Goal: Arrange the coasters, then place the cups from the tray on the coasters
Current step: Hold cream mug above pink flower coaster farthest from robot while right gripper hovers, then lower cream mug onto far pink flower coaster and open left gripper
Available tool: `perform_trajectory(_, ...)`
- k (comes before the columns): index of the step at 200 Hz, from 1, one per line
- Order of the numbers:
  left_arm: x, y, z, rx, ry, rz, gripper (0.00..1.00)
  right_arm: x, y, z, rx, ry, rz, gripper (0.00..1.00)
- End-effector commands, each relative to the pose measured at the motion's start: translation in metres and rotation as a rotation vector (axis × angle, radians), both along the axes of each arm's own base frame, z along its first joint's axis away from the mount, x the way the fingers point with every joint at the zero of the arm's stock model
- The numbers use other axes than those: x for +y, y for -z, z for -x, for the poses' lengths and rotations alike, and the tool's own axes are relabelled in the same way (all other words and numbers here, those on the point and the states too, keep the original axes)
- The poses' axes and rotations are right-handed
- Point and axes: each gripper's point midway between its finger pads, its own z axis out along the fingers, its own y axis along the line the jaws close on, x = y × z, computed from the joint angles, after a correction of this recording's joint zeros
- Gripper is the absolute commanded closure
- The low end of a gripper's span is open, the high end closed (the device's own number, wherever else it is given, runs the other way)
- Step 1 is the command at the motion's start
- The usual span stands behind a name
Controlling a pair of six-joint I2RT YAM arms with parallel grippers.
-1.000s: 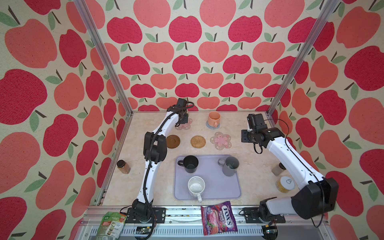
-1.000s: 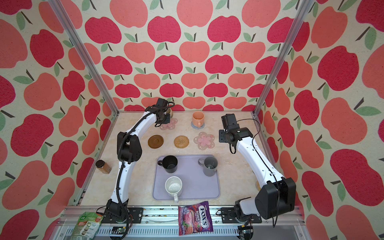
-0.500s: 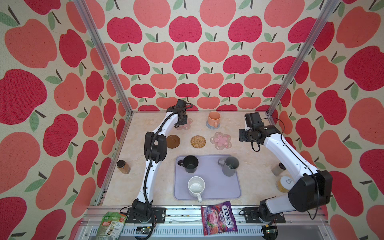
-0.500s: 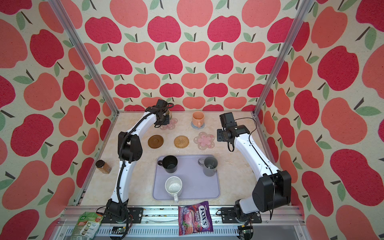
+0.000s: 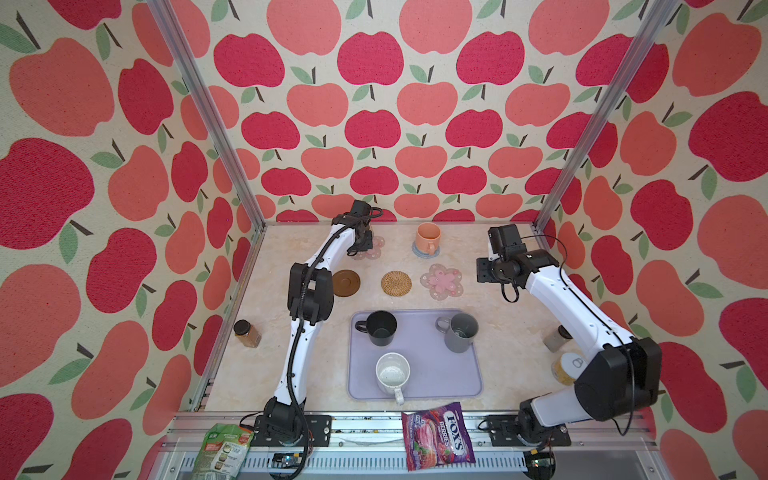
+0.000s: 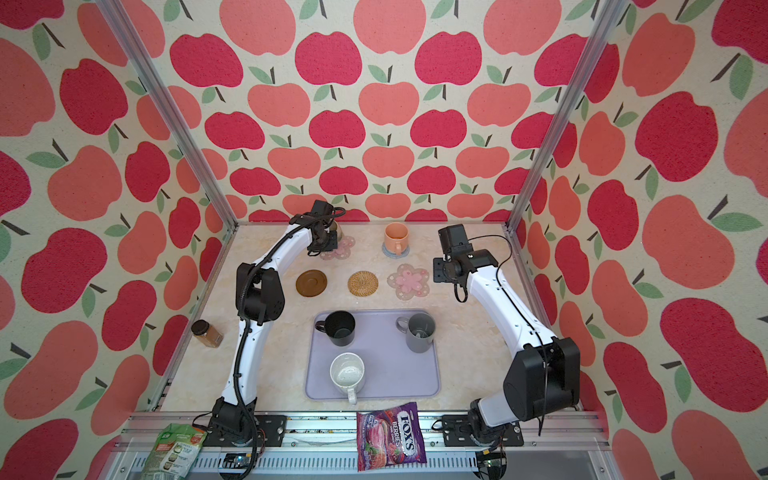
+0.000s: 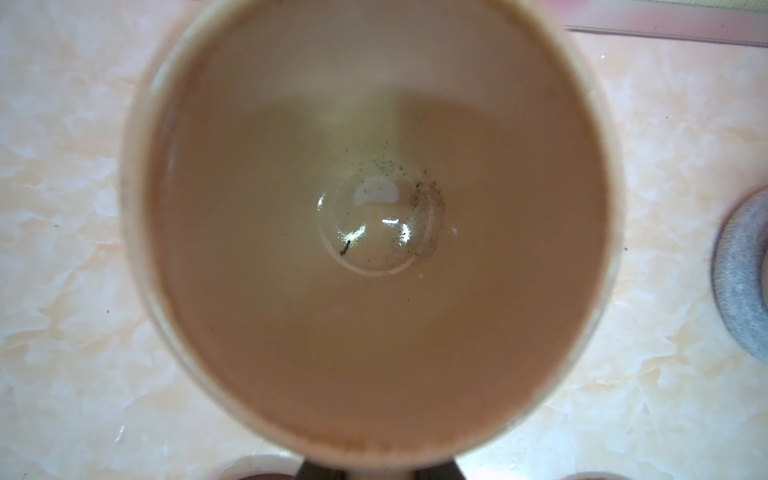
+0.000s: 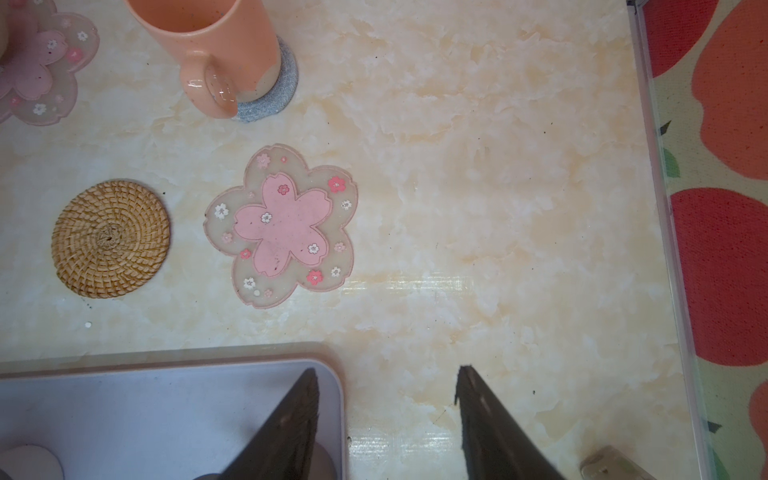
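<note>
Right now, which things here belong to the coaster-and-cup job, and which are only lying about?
Job: lavender tray, black mug, grey mug, white mug, orange mug, beige mug, brown coaster, rattan coaster, grey-blue coaster, near flower coaster, far flower coaster.
Lying about: brown-lidded jar, candy bag, green packet, pale jar, yellow tub.

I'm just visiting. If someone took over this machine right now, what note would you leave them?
Left tool: shut on the beige mug, at the far-left flower coaster; touchdown unclear.
Right tool: open, empty, above the table beside the tray.
Done: five coasters laid out; orange mug on the grey-blue coaster.
To do: black mug, grey mug and speckled white mug stand on the tray; brown coaster, rattan coaster and second flower coaster are bare.
</note>
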Motion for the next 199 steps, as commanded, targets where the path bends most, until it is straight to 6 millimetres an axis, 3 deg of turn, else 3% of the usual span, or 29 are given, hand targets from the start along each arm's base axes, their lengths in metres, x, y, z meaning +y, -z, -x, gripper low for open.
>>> perform_trajectory(1, -0.008, -0.016, -0.014, -0.074, -0.007, 0.027, 1.00, 0.002, -0.007, -0.005, -0.015, -0.008, -0.014, 0.44)
perform_trajectory(102, -0.013, 0.002, -0.011, -0.037, -0.014, 0.036, 1.00, 0.002, -0.005, -0.005, -0.008, -0.011, -0.010, 0.44)
perform_trajectory(199, -0.022, 0.005, -0.006, -0.009, -0.008, 0.076, 1.00, 0.002, -0.004, -0.001, -0.001, -0.011, -0.015, 0.44)
